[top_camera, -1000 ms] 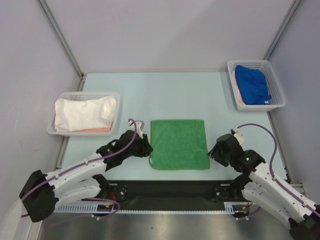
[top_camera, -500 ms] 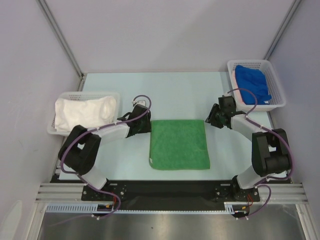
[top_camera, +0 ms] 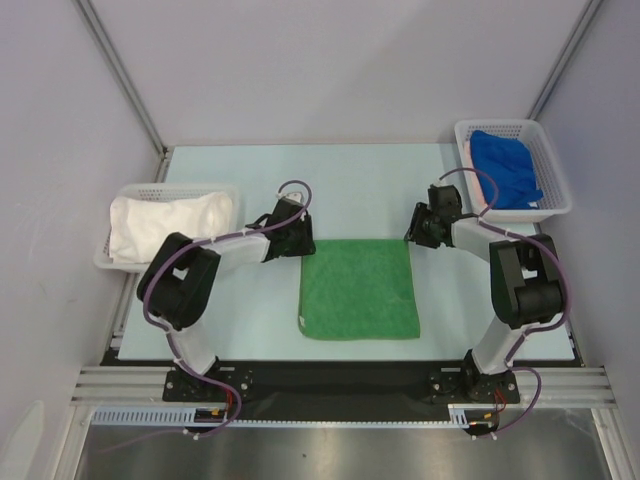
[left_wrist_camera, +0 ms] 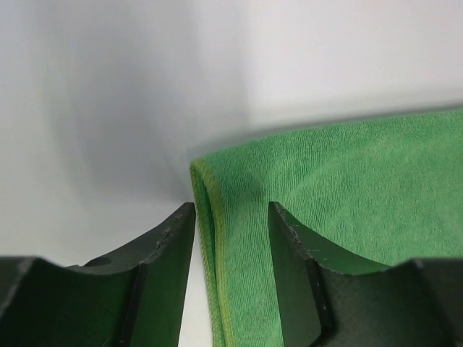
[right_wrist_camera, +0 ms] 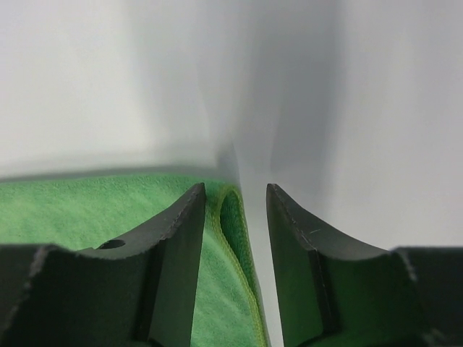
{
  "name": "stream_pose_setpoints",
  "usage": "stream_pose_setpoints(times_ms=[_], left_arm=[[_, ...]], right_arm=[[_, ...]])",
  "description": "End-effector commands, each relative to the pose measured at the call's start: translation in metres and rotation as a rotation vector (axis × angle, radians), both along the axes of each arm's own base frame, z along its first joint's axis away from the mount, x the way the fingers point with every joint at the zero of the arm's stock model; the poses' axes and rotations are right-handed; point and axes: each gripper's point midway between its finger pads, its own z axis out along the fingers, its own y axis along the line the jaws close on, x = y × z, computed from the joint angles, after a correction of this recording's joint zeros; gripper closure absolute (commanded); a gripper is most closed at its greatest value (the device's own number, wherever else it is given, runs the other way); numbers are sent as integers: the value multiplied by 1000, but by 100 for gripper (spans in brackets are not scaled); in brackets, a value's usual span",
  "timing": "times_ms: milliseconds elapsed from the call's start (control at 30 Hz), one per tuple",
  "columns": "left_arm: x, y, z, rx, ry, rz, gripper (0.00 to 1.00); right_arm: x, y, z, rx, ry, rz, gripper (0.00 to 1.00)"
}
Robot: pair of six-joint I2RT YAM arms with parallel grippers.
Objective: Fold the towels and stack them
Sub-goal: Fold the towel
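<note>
Left gripper (left_wrist_camera: 231, 210) and right gripper (right_wrist_camera: 235, 189) are sitting half open around corners of the green towel (top_camera: 358, 290); the wrist cameras and the top camera are showing this.

A robotics lab test cell: bare grey panel walls (top_camera: 330, 70), a pale table (top_camera: 350, 190), an aluminium mounting rail (top_camera: 125, 385).

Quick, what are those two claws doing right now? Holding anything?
Left gripper: jaws open, straddling the far left corner of the green towel, not clamped.
Right gripper: jaws open, straddling its far right corner, not clamped.
</note>
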Motion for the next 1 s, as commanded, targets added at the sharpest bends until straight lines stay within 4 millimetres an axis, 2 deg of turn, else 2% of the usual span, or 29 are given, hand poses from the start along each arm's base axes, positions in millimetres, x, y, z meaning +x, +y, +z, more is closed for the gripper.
stream_pose_setpoints(times_ms=[0, 333, 500, 600, 767, 967], left_arm=[[16, -8, -1, -10, -3, -11, 50], [25, 0, -15, 44, 30, 19, 51], [26, 2, -17, 51, 34, 14, 53], [27, 2, -20, 62, 43, 12, 55], [26, 4, -25, 78, 61, 10, 57], [25, 6, -32, 103, 83, 10, 57]], right_arm=[[20, 6, 5, -3, -34, 35, 56], [17, 14, 9, -4, -52, 60, 54], [17, 13, 34, -3, -117, 55, 52], [17, 14, 38, -25, -114, 74, 51], [9, 19, 21, -76, -66, 117, 52], [5, 9, -2, -169, -10, 121, 53]])
